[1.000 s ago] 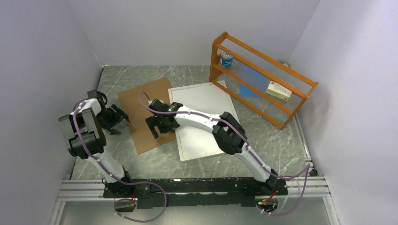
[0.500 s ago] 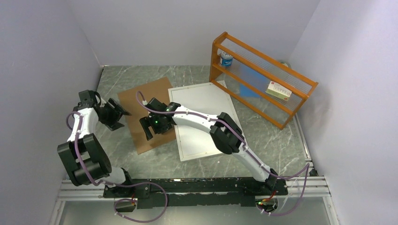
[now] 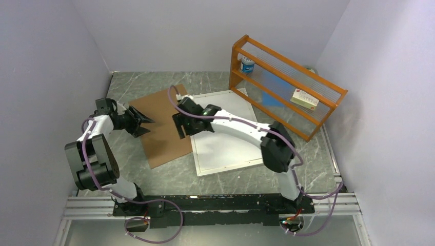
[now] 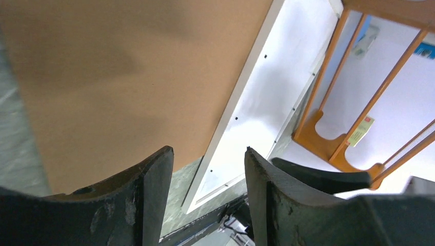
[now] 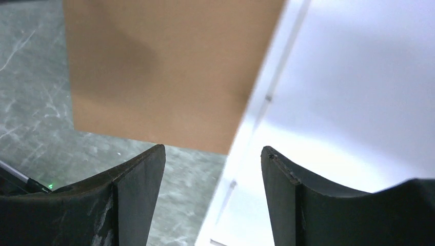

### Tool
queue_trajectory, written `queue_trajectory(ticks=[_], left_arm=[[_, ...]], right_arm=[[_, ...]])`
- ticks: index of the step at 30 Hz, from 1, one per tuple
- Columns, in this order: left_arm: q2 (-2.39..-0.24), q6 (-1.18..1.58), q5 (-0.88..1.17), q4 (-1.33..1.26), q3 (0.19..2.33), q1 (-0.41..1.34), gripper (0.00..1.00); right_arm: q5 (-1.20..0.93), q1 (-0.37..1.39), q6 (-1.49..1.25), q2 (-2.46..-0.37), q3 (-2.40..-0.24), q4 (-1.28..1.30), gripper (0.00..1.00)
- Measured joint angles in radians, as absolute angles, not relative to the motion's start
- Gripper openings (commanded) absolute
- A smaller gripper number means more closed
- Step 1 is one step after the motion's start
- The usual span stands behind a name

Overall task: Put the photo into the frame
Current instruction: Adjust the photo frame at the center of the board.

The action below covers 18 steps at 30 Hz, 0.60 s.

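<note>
1. Fingers of the left gripper are spread with nothing between them; the gripper hovers over the left edge of the brown backing board
2. Fingers of the right gripper are also spread and empty, above the seam where the board's right edge meets the frame
3. Frame location: flat on the desk, at mid-desk, nearer the right edge than the left. Its centre reads as plain white in every view
4. Board location: flat, just left of the frame, reaching toward the far-left corner. Its right edge touches the frame's left border; the right wrist view suggests a slight overlap, but this is not certain
5. Photo location: its coloured face shows in no view. It may lie face down inside the frame or beneath the board; which one cannot be told
6. Orange rack: stands in the far-right corner, close to the frame's far corner, and takes no part here
7. Step in hand (judgement): board handling. Both arms are posed at opposite edges of the board and no grasp is made yet
8. Next move (judgement): a thin sheet lying flat gives little to pinch. One finger must get under an edge, or the board must be slid, without shifting the frame
</note>
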<state>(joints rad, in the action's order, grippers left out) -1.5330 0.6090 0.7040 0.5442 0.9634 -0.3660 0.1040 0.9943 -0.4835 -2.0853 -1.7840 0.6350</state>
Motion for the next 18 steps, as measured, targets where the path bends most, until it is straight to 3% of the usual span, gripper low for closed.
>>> queue_trajectory(ticks=[7, 13, 18], left_arm=[[-1.564, 0.639, 0.649, 0.517, 0.929, -0.211, 0.51], [-1.623, 0.647, 0.516, 0.549, 0.865, -0.206, 0.49], [-1.637, 0.643, 0.445, 0.591, 0.859, -0.216, 0.49]], right_arm=[[0.179, 0.931, -0.462, -1.905, -1.588, 0.639, 0.7], [0.178, 0.977, -0.409, -1.983, -1.592, 0.658, 0.67], [0.219, 1.047, -0.4, -2.122, -1.703, 0.701, 0.54]])
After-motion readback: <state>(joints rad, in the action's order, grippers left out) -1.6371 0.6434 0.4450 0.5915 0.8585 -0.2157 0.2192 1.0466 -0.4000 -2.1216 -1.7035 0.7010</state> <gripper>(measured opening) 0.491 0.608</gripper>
